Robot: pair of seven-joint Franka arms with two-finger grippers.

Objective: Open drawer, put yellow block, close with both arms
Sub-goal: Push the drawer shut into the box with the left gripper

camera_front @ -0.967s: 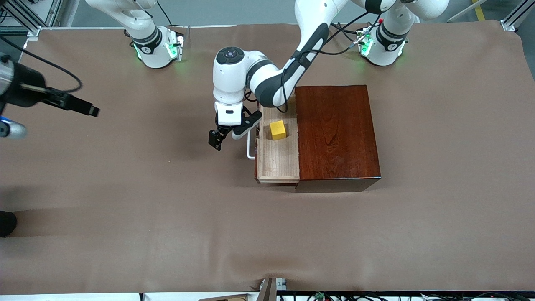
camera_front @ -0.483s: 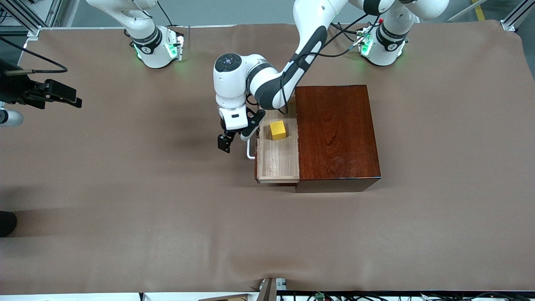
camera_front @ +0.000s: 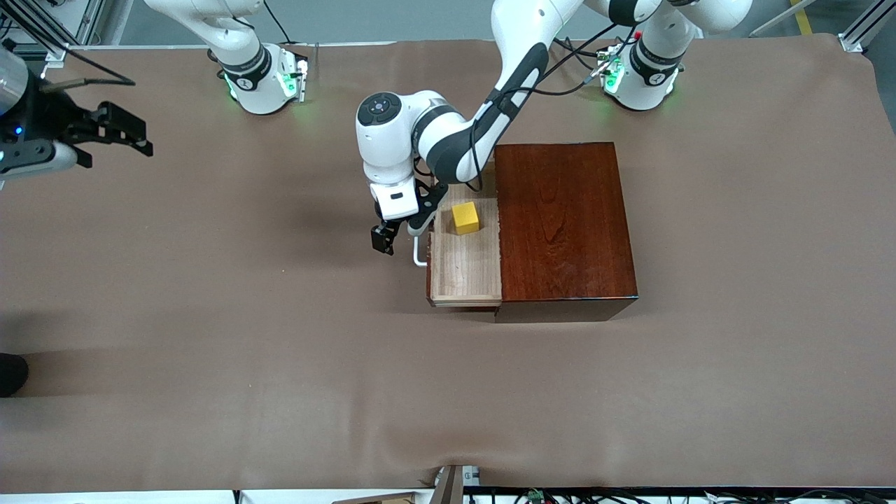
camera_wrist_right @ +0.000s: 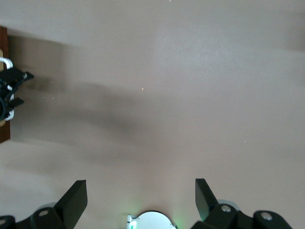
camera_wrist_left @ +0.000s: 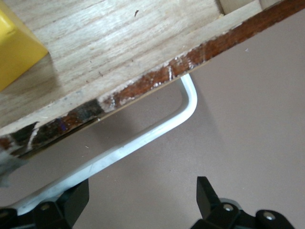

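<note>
The drawer (camera_front: 465,260) stood pulled out of the box (camera_front: 564,227) toward the right arm's end of the table (camera_front: 210,364), with the block (camera_front: 465,217) already lying on its pale floor, close to the box. Over the last second the left gripper (camera_front: 396,235) had slid in toward the drawer front and come low beside the handle (camera_front: 418,250), its jaws open and empty. In its wrist view one finger (camera_wrist_left: 76,202) sat right at the white bar while the other stood clear over bare cloth. I took that to mean only the closing was left, and that this arm was lining up to push. Meanwhile the right gripper (camera_front: 115,133) had drawn back well away from the box, near the table's edge at its own end, jaws spread wide and holding nothing. Between it and the drawer front lay only open cloth, so the drawer's path back into the box looked free.
</note>
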